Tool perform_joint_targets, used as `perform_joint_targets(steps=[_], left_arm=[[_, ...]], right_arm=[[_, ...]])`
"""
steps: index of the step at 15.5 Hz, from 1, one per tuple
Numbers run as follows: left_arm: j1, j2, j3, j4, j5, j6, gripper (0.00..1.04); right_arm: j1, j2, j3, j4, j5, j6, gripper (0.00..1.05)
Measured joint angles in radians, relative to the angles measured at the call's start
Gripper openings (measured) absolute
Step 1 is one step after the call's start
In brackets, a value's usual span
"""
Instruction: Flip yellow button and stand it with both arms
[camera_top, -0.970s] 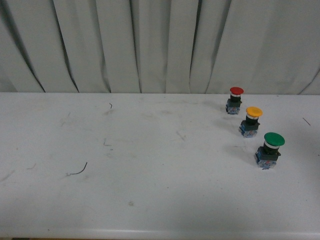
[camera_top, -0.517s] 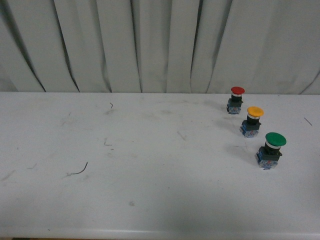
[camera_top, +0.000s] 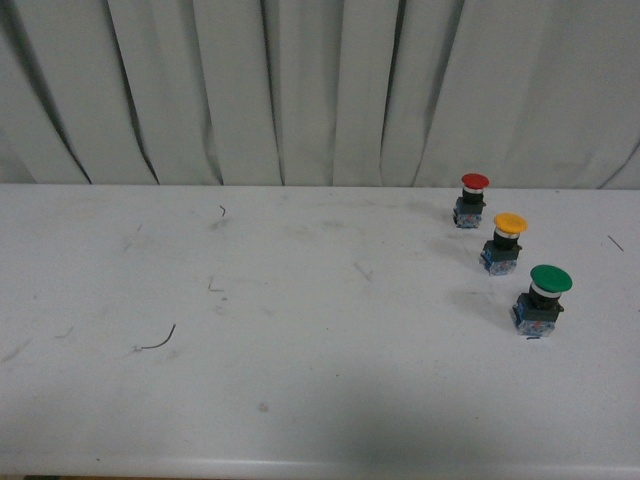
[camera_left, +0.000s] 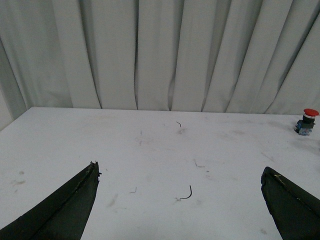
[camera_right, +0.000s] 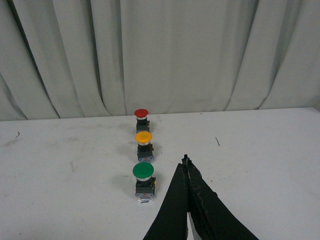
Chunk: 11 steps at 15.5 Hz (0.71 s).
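Near the worktop's (camera_top: 300, 400) far right edge, yellow button (camera_top: 503, 243) stands cap-up, untouched; left gripper (camera_left: 180, 200) fingers wide, right gripper (camera_right: 187, 167) fingers closed, empty.

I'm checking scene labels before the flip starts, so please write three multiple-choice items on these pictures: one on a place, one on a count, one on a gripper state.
1. In the front view, where does the yellow button stand?
A. Between the red button and the green button
B. Alone at the table's left end
C. Nearer the camera than the green button

2. How many push buttons stand on the table?
A. Two
B. Three
C. Four

3. How do the grippers stand?
A. Both shut
B. Left shut, right open
C. Left gripper open, right gripper shut

Answers:
1 A: the three form a row, yellow in the middle.
2 B: one red, one yellow, one green.
3 C: the left fingers sit wide apart, while the right fingers meet at their tips, holding nothing.
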Motion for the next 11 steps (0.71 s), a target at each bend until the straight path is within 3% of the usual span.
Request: perform_joint_targets(steps=[2,11], left_arm=[[0.0,0.0,0.0,0.0,0.0,0.0,0.98],[0.0,0.0,0.0,0.0,0.0,0.0,0.98]], right_arm=[[0.0,-0.037,-0.04,0.031,0.0,0.0,0.02],[0.0,-0.366,-0.051,-0.299,0.0,0.0,0.02]])
